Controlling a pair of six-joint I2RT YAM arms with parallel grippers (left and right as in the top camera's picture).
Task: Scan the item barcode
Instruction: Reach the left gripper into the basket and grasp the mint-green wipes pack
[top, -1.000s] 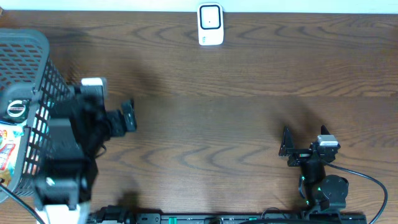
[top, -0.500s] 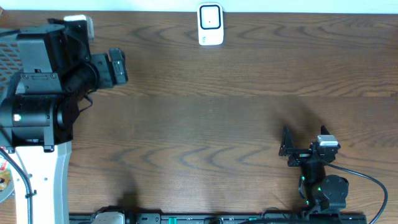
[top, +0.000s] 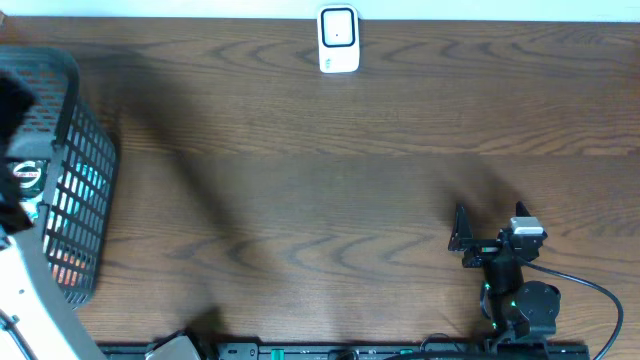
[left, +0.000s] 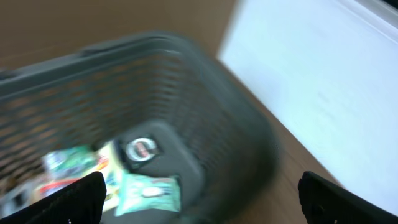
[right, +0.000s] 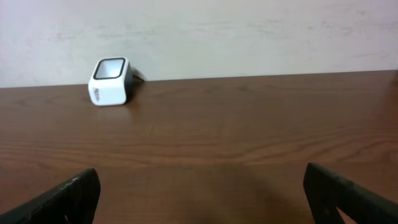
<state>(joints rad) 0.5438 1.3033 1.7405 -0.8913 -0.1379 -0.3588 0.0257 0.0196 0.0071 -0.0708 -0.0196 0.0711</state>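
Left pincer (left: 202, 202): black fingers spread wide, nothing between them. The wrist view is motion-blurred. It looks down into the basket (left: 205, 87), which is grey plastic with lattice walls and a rounded, solid rim.

Basket contents, seen between the fingers at roughly 6 o'clock in the wrist view:
- packet (left: 148, 193), flat, green and white, glossy
- round lid (left: 142, 149), dark with a pale ring, just at 12 o'clock of the packet
- more coloured wrappers at 9 o'clock of the packet, too blurred to identify

Whether the fingers touch any of these cannot be told.

Right pincer (right: 202, 196): fingers spread wide, empty, low over the table (top: 330, 180). The table is dark brown wood with a wavy grain. In the overhead view this pincer sits at about 5 o'clock on the table and the basket at the 9 o'clock edge, well apart.

Scanner (right: 111, 81): white, boxy, rounded corners, dark window in its face. It stands at 11 o'clock from the right pincer, well apart, on the table's 12 o'clock edge by the pale wall (right: 249, 31).
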